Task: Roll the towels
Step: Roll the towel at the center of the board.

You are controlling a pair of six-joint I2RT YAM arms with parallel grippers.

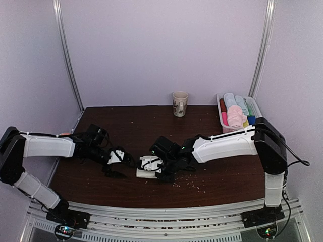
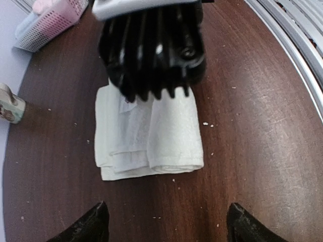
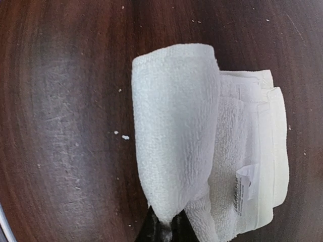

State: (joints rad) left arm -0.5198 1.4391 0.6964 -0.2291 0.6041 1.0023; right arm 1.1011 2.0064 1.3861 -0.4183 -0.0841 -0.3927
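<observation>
A cream-white towel (image 1: 145,169) (image 2: 151,136) (image 3: 176,131) lies partly rolled at the middle front of the dark table, its small label (image 3: 246,184) facing up. One side is a thick roll and the other is flat folded layers. My right gripper (image 1: 160,168) (image 3: 165,228) is shut on the near end of the roll; its black body (image 2: 151,50) covers the towel's far end in the left wrist view. My left gripper (image 1: 119,162) (image 2: 166,222) stands open a little short of the towel, nothing between its fingers. A pale pink towel (image 1: 234,117) lies in the basket.
A pink basket (image 1: 221,117) (image 2: 50,22) with several rolled coloured towels stands at the back right. A mug (image 1: 179,103) (image 2: 10,105) stands at the back middle. Crumbs dot the table. A metal rail runs along the near edge.
</observation>
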